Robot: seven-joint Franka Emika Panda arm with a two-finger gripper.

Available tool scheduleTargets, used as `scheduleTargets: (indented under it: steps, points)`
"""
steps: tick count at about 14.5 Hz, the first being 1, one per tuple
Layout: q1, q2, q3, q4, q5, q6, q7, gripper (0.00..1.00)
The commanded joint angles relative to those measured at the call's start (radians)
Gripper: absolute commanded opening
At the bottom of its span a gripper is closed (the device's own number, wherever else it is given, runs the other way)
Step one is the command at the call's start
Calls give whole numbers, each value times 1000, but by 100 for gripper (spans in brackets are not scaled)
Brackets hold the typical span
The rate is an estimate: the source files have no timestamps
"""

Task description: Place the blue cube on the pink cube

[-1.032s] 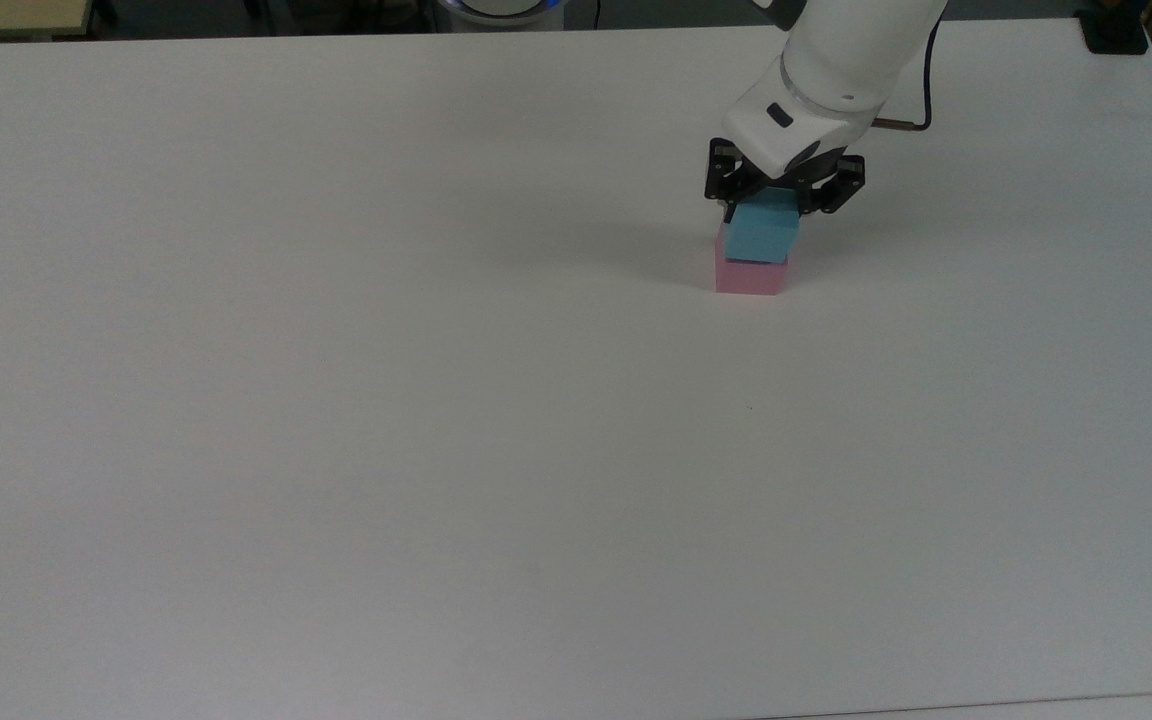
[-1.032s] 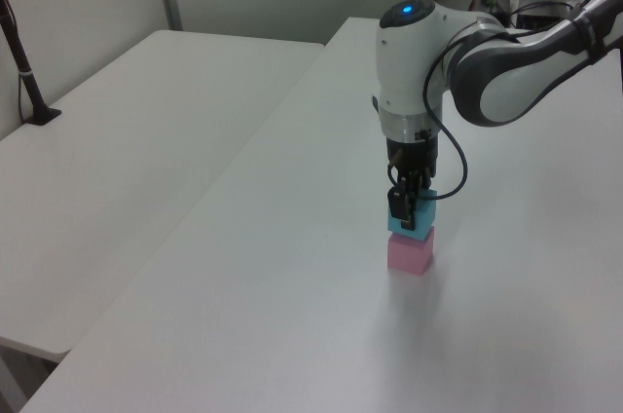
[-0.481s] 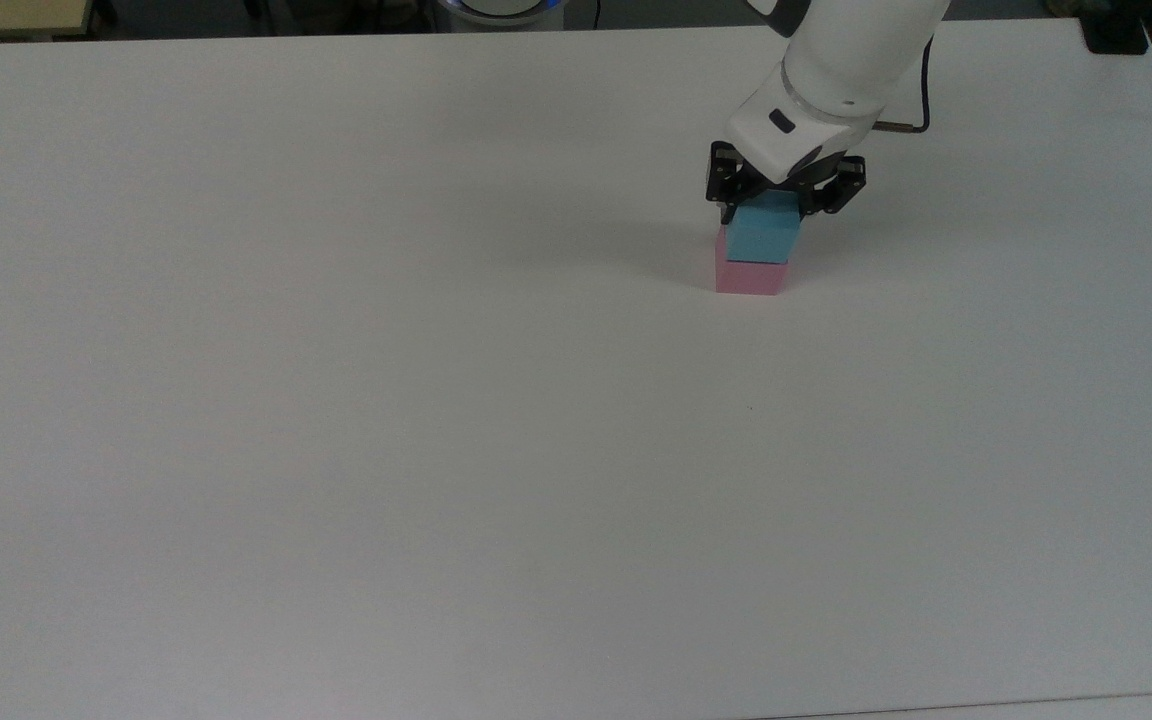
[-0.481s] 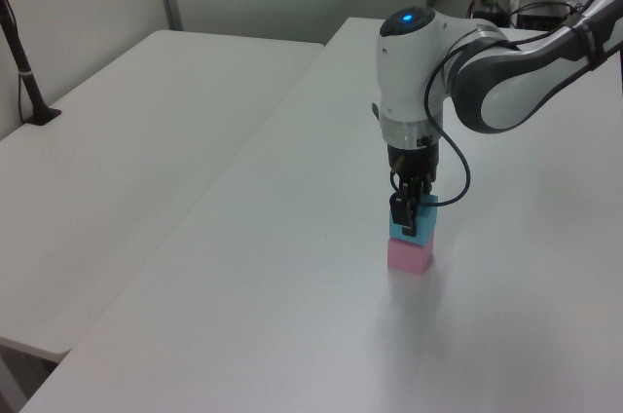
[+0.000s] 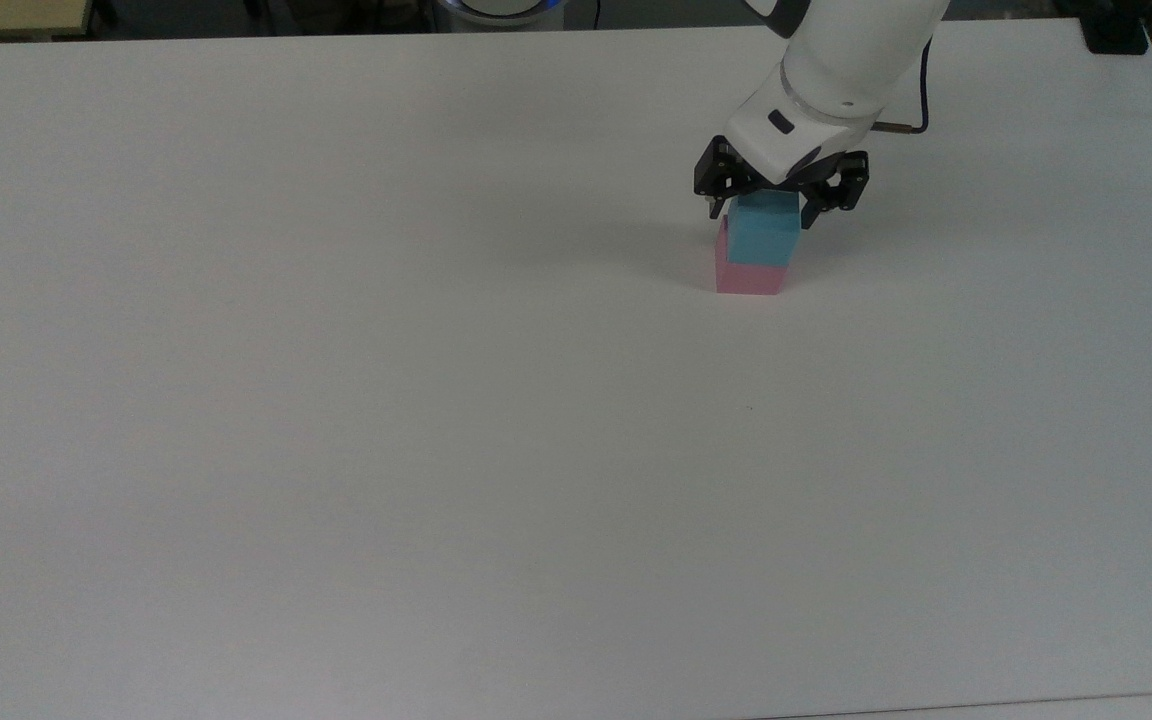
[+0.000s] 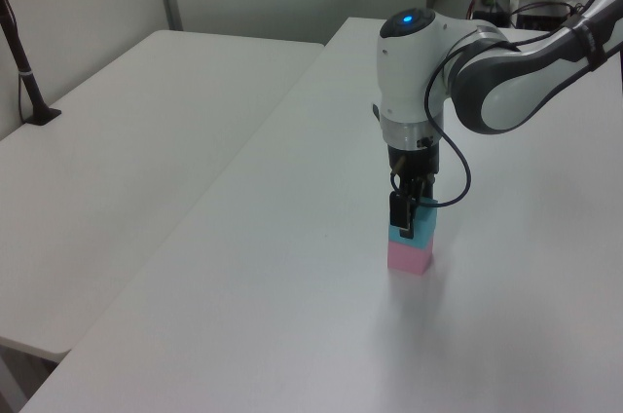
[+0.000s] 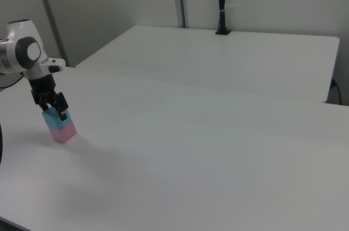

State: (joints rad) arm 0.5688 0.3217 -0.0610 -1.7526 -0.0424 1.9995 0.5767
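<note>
The small matte light-blue foam cube (image 5: 765, 234) is sitting squarely on your matte pink foam cube (image 5: 748, 279); the end effector (image 5: 767, 207), fingers spread, is hiding its top.

White table (image 5: 336, 400), matte and bare over most of its surface, one tiny dark speck (image 5: 750, 407) near the middle. Second white table (image 6: 127, 140) stands alongside, a narrow seam between the two; a black post (image 7: 221, 2) rises from its far edge on a small black base. Grey partition wall (image 7: 109, 2) behind.
</note>
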Motion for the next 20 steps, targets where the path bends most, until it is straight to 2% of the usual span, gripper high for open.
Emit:
scheduleTargets:
  steps: [1,4,6,8,12,16,18,20]
  points:
    - [13,-45,-8,-16,9,1,-14,100]
    - [14,-121,-6,37,9,-122,-21,100]
    - [2,-179,-10,122,9,-264,-37,100]
    - [-13,-216,-26,223,9,-429,-125,100]
    - [-148,-259,-28,260,9,-524,-335,100]
    - [-375,-274,-28,260,-1,-524,-538,100]
    - [-427,-274,-28,259,-4,-522,-572,100]
    - [-446,-273,-26,260,-5,-515,-574,100]
